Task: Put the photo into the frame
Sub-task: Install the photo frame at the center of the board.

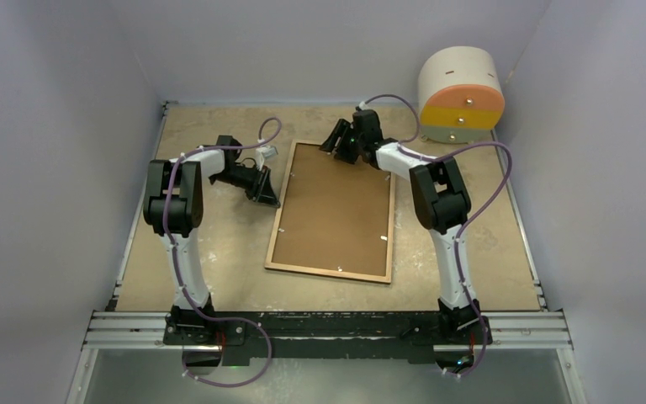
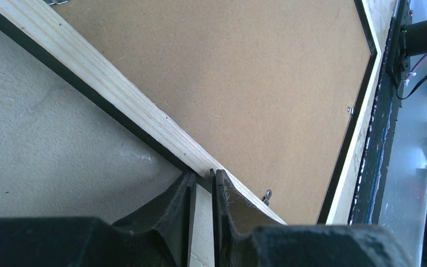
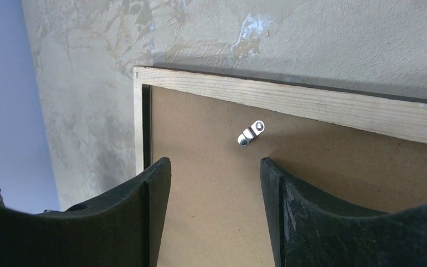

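Left gripper (image 2: 202,173), arm bent inward, has its jaws nearly closed, pinching the 9 o'clock rail of the frame (image 1: 328,272). It lies back-up at the centre of the table (image 1: 219,244) and holds a brown backing board (image 1: 336,206). Right gripper (image 3: 216,164), arm stretched forward, hovers part open and empty over the board's 12 o'clock edge, by a metal clip (image 3: 251,133). Round drawer unit (image 1: 461,93) at 1 o'clock.
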### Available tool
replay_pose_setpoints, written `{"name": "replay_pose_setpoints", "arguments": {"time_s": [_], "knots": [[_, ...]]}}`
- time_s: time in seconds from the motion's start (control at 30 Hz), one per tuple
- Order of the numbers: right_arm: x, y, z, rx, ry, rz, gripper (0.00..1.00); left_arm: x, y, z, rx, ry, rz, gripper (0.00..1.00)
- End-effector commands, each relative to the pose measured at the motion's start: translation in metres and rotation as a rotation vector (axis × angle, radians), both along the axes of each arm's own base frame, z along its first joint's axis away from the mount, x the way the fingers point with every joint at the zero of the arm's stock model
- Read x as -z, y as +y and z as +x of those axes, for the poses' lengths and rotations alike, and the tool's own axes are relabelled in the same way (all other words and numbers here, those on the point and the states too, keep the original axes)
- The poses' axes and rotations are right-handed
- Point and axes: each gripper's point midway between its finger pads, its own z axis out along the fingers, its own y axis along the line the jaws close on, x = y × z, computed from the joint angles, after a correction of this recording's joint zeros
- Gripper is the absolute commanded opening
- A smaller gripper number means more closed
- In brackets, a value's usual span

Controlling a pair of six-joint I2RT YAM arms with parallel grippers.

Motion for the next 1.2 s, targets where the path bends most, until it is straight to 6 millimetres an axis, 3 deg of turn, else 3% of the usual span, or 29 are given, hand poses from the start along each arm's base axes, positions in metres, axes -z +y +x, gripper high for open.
{"name": "replay_pose_setpoints", "arguments": {"time_s": [0.0, 0.6, 0.83, 1.17], "knots": [[-0.003, 0.001, 0.011, 0.022, -0.020, 0.010, 0.62, 0.011, 0.006, -0.016, 0.030, 0.020, 0.073, 0.18], [0.012, 0.009, 0.020, 0.070, 0.016, 0.082, 0.58, 0.012, 0.007, -0.016, 0.033, 0.015, 0.076, 0.18], [0.011, 0.002, 0.020, 0.116, -0.006, 0.069, 0.58, 0.013, 0.008, -0.017, 0.036, 0.012, 0.080, 0.18], [0.026, -0.006, 0.026, 0.177, 0.002, 0.041, 0.57, 0.012, 0.008, -0.018, 0.038, 0.012, 0.080, 0.18]]}}
